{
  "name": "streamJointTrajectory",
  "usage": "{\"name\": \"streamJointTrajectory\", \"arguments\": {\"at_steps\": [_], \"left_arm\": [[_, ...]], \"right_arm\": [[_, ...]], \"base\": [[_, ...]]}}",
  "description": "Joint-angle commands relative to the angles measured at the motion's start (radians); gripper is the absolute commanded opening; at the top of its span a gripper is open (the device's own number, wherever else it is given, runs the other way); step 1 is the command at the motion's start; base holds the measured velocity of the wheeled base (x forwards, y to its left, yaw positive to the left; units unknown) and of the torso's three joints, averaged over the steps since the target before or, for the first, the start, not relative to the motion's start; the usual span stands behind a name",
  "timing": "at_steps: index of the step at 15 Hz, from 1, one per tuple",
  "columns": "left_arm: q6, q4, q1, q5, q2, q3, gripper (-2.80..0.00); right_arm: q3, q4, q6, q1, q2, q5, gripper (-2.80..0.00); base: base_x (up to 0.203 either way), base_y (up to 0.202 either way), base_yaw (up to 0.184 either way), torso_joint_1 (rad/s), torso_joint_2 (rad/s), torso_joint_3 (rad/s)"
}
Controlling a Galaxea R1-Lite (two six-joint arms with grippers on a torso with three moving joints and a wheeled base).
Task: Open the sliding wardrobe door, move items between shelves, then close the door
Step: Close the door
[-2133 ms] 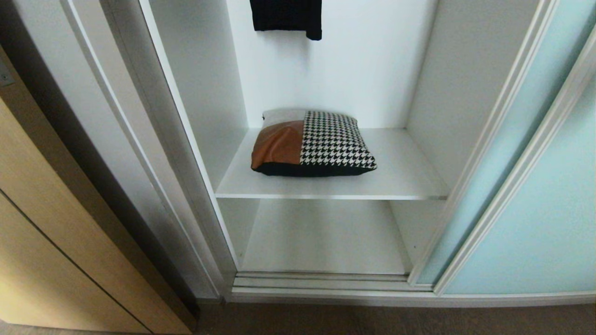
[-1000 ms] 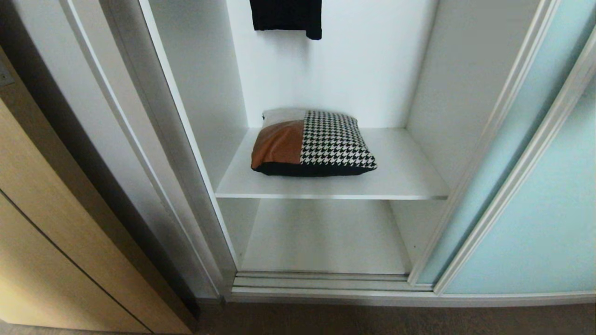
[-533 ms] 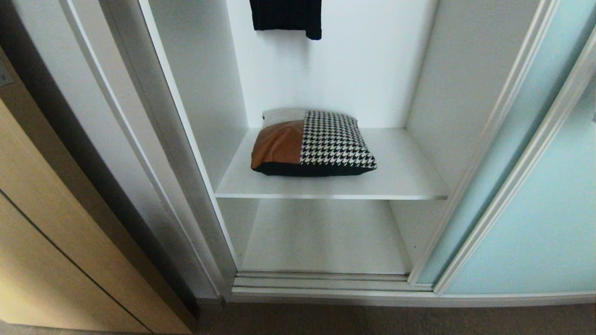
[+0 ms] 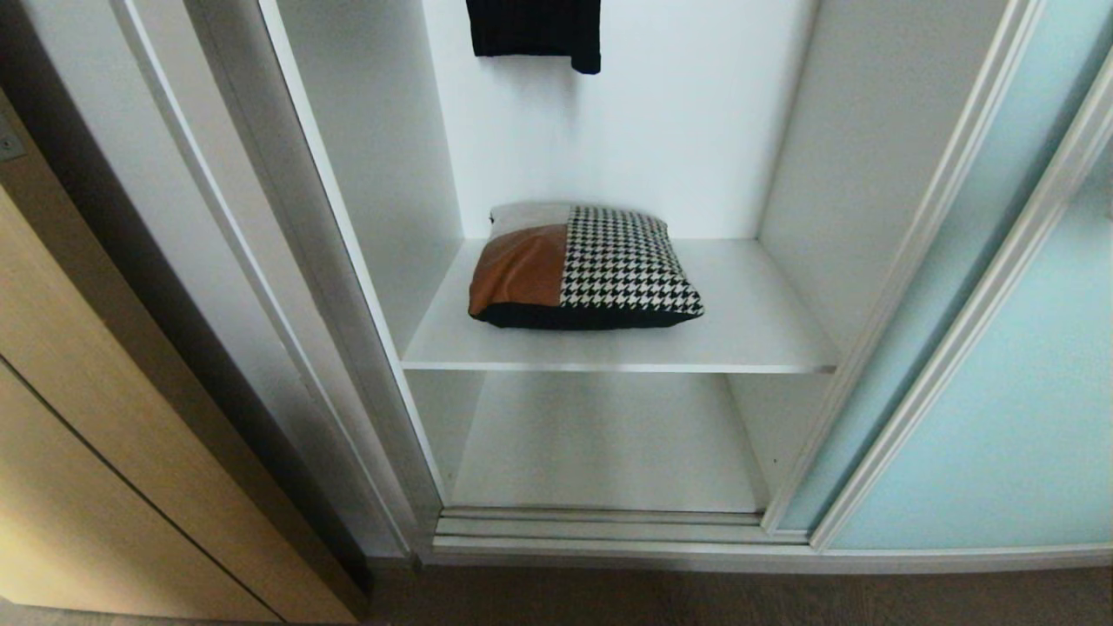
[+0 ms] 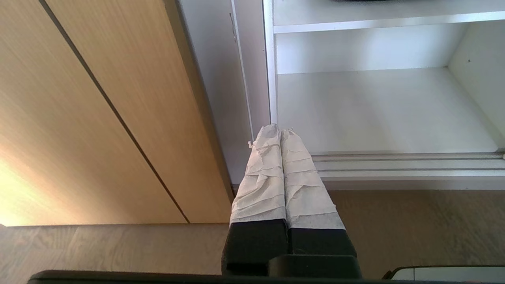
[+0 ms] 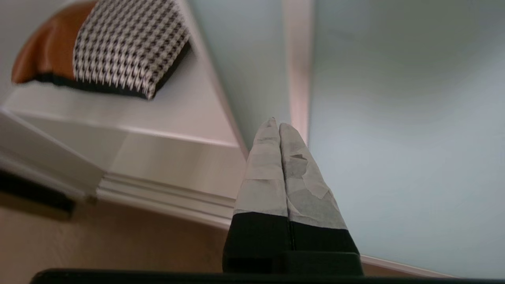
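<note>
The frosted aqua sliding wardrobe door (image 4: 1000, 391) stands slid to the right, leaving the wardrobe open. A cushion (image 4: 578, 268), tan leather and houndstooth with a black back, lies on the upper white shelf (image 4: 748, 339); the lower shelf (image 4: 609, 443) is bare. Neither gripper shows in the head view. My right gripper (image 6: 279, 124) is shut and empty, low in front of the door (image 6: 394, 118), pointing at its frame, with the cushion (image 6: 118, 47) off to one side. My left gripper (image 5: 279, 130) is shut and empty, near the wardrobe's left post above the floor.
A black garment (image 4: 535, 30) hangs at the top of the compartment. A light wooden door (image 4: 104, 452) stands to the left. The door tracks (image 4: 609, 526) run along the wardrobe's base, with brown floor (image 4: 696, 600) in front.
</note>
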Motion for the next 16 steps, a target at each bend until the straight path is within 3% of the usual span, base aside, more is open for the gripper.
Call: {"name": "streamJointTrajectory", "arguments": {"at_steps": [1,16], "left_arm": [[0.0,0.0,0.0,0.0,-0.002,0.002,-2.8],[0.0,0.0,0.001,0.0,-0.002,0.002,-2.8]], "right_arm": [[-0.035,0.001,0.021,0.001,0.043,-0.01,-2.8],[-0.144,0.001,0.048,0.056,0.167,-0.067,-2.8]], "base": [[0.0,0.0,0.0,0.0,0.0,0.0],[0.0,0.0,0.0,0.0,0.0,0.0]]}}
